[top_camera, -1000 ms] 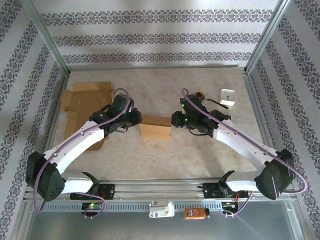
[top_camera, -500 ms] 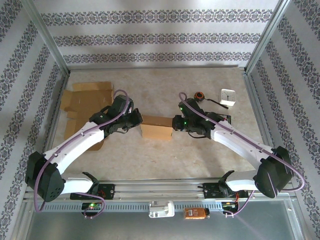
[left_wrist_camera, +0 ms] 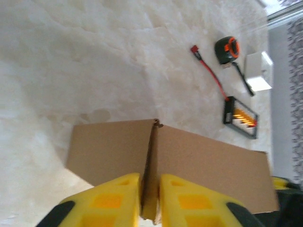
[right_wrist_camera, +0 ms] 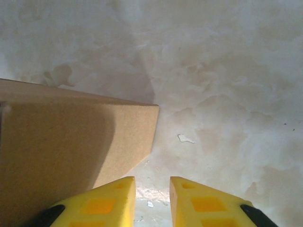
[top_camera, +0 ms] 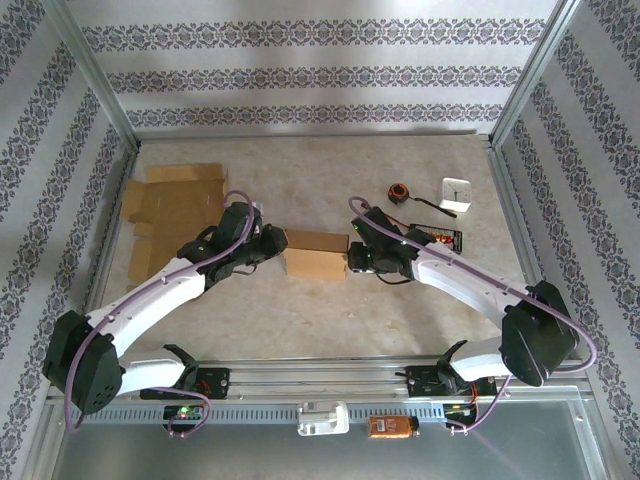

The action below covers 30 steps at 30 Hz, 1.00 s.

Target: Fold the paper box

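At the near edge of the desk point(top_camera: 330, 330), below the arm bases, a small white piece point(top_camera: 322, 418) and a small orange piece point(top_camera: 392, 427) lie on the metal rail; what they are is hard to make out.

Further in, at the middle of the desk, stands the paper box point(top_camera: 316, 262). Its long axis runs from left to right, one short end toward each arm. The left tool point(top_camera: 272, 243) is at its left end and the right tool point(top_camera: 354, 258) at its right end.

From the left wrist, the left tool point(left_wrist_camera: 150, 177) has its yellow fingers point(left_wrist_camera: 113, 196) close together, one on each side of an upright cardboard edge where two panels of the box point(left_wrist_camera: 208, 161) meet. A thin dark gap stays beside the edge, so I cannot tell if it really pinches. The far right corner of the box is cut off by a dark part.

From the right wrist, the right tool point(right_wrist_camera: 152, 179) has its fingers slightly apart with bare desk between them, holding nothing. The corner of the box point(right_wrist_camera: 61, 151) is just beside its left finger. A tiny white scrap point(right_wrist_camera: 185, 138) lies near.

Behind the box, on the right, are a black device with orange lights point(top_camera: 445, 238), a tape measure point(top_camera: 399, 190) and a white block point(top_camera: 456, 192). A red-tipped wire point(left_wrist_camera: 208, 71) lies near them. On the far left lies flat cardboard point(top_camera: 170, 205), partly hidden by the left arm.
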Each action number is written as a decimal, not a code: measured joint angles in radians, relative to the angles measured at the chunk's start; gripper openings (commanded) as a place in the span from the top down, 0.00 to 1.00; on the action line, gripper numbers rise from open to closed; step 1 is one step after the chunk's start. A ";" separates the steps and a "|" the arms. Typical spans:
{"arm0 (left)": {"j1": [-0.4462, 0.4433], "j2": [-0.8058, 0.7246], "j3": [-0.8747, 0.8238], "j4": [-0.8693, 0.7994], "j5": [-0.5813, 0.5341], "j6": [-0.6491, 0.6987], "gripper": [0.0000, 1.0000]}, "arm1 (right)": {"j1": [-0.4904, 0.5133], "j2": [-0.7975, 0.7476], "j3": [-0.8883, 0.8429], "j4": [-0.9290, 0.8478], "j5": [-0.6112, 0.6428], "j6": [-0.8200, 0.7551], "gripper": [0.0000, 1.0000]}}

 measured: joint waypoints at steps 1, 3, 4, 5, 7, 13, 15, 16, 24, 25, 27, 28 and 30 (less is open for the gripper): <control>0.000 0.002 0.014 -0.029 -0.011 0.011 0.72 | 0.000 -0.010 0.014 -0.008 0.004 -0.001 0.70; 0.000 0.003 0.041 -0.088 -0.021 0.030 0.66 | 0.000 -0.045 0.035 -0.015 0.014 0.003 0.69; 0.000 0.004 0.053 -0.115 -0.022 0.038 0.63 | 0.000 -0.072 0.044 -0.015 0.019 0.006 0.68; 0.000 0.004 0.063 -0.137 -0.022 0.046 0.61 | 0.000 -0.103 0.053 -0.013 0.021 0.008 0.67; 0.000 0.004 0.079 -0.163 -0.021 0.055 0.57 | 0.000 -0.155 0.066 -0.006 0.022 0.015 0.61; 0.000 0.002 0.091 -0.168 -0.017 0.064 0.44 | -0.019 -0.179 0.080 0.032 -0.006 0.036 0.46; 0.000 0.002 0.090 -0.163 -0.010 0.064 0.40 | -0.032 -0.156 0.079 0.033 -0.020 0.045 0.46; 0.000 0.002 0.086 -0.151 -0.002 0.063 0.39 | -0.040 -0.147 0.073 0.037 -0.025 0.051 0.48; 0.000 0.038 0.024 -0.036 0.069 0.058 0.68 | -0.062 -0.102 -0.001 0.111 -0.074 0.073 0.72; 0.000 0.042 0.024 -0.018 0.070 0.061 0.72 | -0.062 -0.101 -0.009 0.130 -0.075 0.076 0.74; 0.000 0.047 0.006 0.034 0.078 0.058 0.77 | -0.062 -0.102 -0.033 0.181 -0.076 0.078 0.77; 0.000 0.047 -0.008 0.062 0.083 0.057 0.78 | -0.062 -0.102 -0.044 0.200 -0.076 0.079 0.77; 0.000 0.046 -0.050 0.126 0.093 0.048 0.80 | -0.062 -0.105 -0.067 0.241 -0.068 0.078 0.79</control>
